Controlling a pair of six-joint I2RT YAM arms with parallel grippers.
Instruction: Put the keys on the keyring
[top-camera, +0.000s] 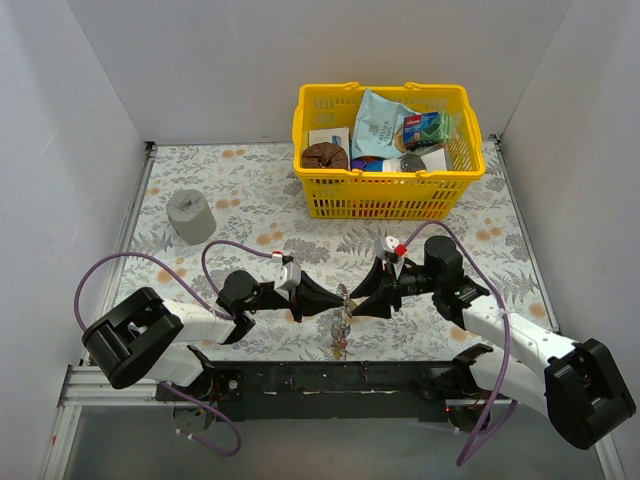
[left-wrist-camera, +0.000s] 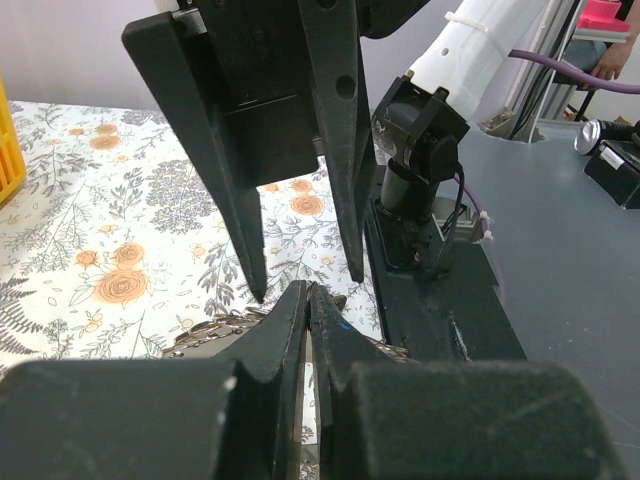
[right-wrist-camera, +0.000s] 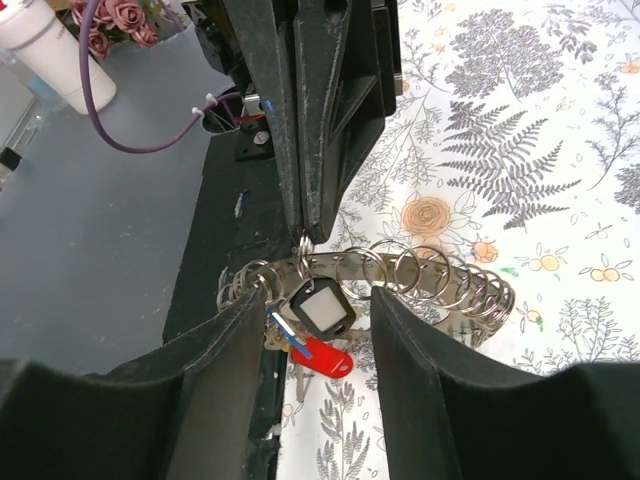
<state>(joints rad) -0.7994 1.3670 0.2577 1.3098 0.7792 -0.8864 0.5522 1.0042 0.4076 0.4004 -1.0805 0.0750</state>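
step in hand: hanging keys on the ring, late on by my judgement (a cluster already dangled from it).
left gripper (right-wrist-camera: 305, 232): jaws closed to a thin line, pinching the top edge of the keyring (right-wrist-camera: 430, 290), at centre frame in the right wrist view.
right gripper (top-camera: 358, 302): fingers spread apart either side of the hanging cluster, gripping nothing.
where the keyring was: between the two grippers, lower centre of the overhead view, over the near edge of the floral table (top-camera: 250, 200); whether it touched the cloth could not be told.
where the keys (right-wrist-camera: 318, 335) were: hanging below the ring, just under the left gripper's pinch.
next move, as judged: the right gripper would need to close again at the keyring while the left kept its pinch; no loose key showed on the cloth, so whether any was left to fetch could not be told.
count, rings: one keyring, with many small split rings strung along it (too crowded to number).
count, key pieces told apart: one red head (right-wrist-camera: 328, 357), one black tag (right-wrist-camera: 320, 308) with a pale window, one sliver of blue.
count, other: one yellow basket (top-camera: 385, 205), upper right of the overhead view.
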